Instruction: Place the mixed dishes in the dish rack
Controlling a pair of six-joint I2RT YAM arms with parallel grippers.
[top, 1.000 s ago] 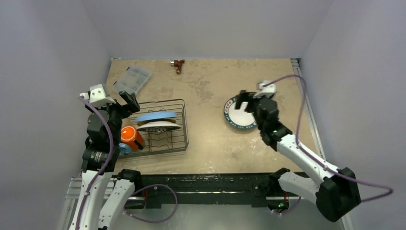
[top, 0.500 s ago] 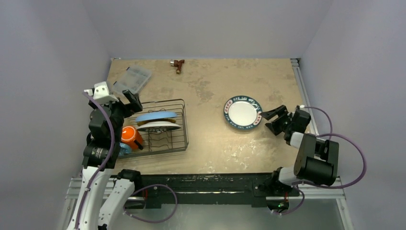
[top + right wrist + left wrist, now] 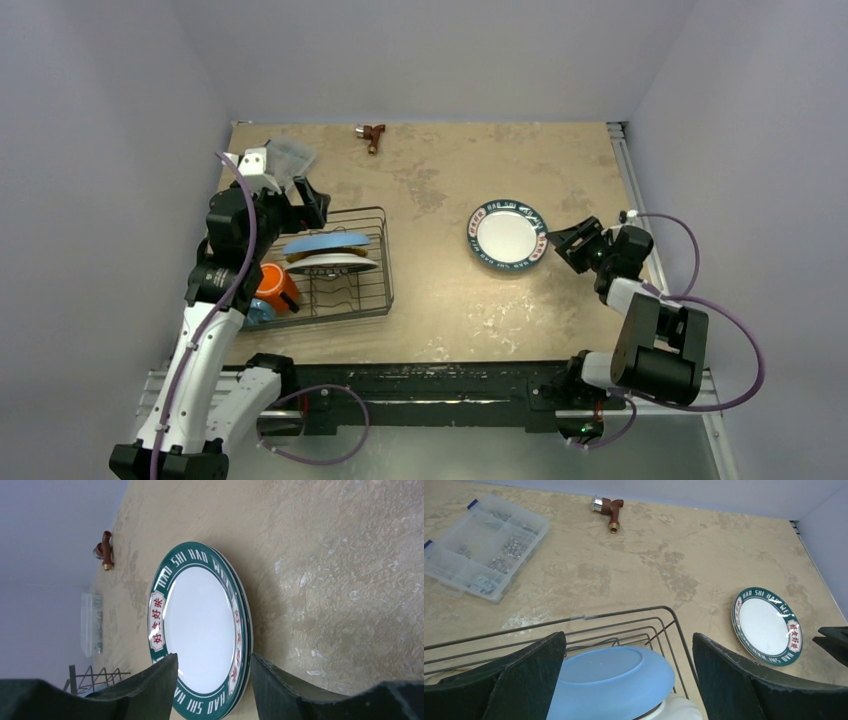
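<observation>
A mottled tan table (image 3: 440, 290) sits between pale walls, and both my arms reach over it. My left claw (image 3: 308, 196) hangs above the far edge of the black wire dish rack (image 3: 385, 270), jaws spread wide and holding nothing. Through its wrist camera the light blue plate (image 3: 609, 680) lies directly below, inside the rack, with a white dish (image 3: 335, 264) just under it. The orange mug (image 3: 272, 285) lies at the rack's left end, and the blue mug (image 3: 258, 312) shows just nearer the arm bases. The clear plastic compartment box (image 3: 479, 545) and a small brown tool (image 3: 608, 510) rest toward the far side of the table.

My right claw (image 3: 562, 245) is low over the table, tipped on its side, jaws parted and empty, just beside the right edge of the white plate with dark green lettered rim (image 3: 200, 630). That plate lies flat on the table, well apart from the rack
</observation>
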